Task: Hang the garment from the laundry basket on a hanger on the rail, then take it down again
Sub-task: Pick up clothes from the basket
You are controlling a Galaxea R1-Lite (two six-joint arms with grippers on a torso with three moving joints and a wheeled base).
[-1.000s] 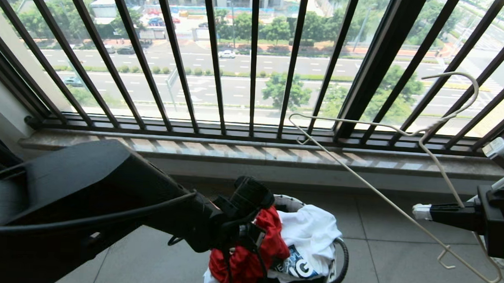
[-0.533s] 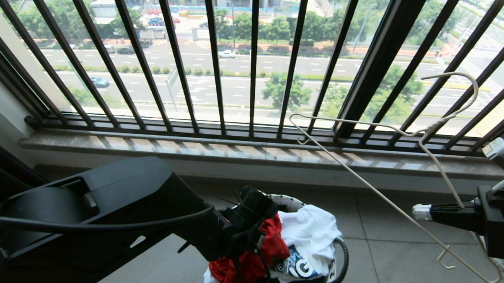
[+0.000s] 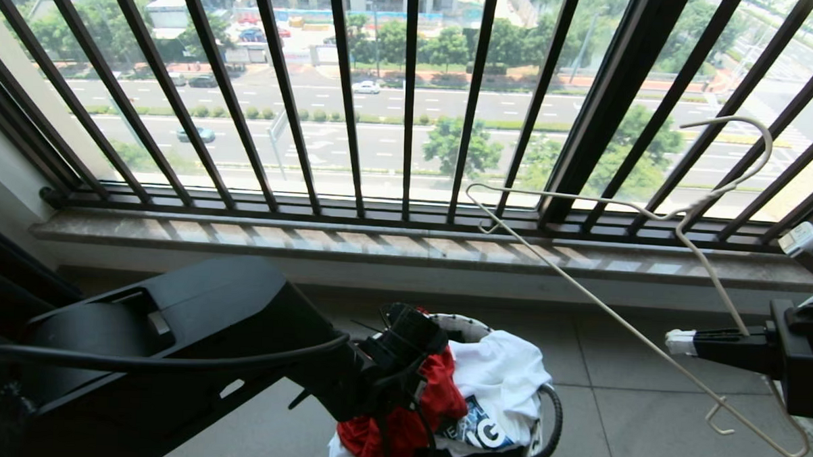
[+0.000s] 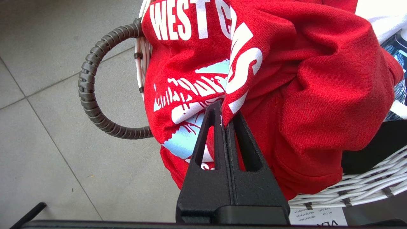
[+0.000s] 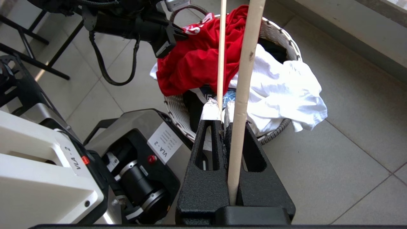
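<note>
My left gripper [image 4: 224,111] has just snapped its jaws onto a fold of the garment [image 4: 286,79] atop the laundry basket [image 3: 471,325], so I can lift it toward the hanger [image 3: 619,324] clamped in my right gripper [image 5: 222,122].

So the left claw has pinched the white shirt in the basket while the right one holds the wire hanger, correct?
Not quite: the left gripper has pinched the red shirt, as the left wrist view shows. The right gripper does hold the hanger.
</note>
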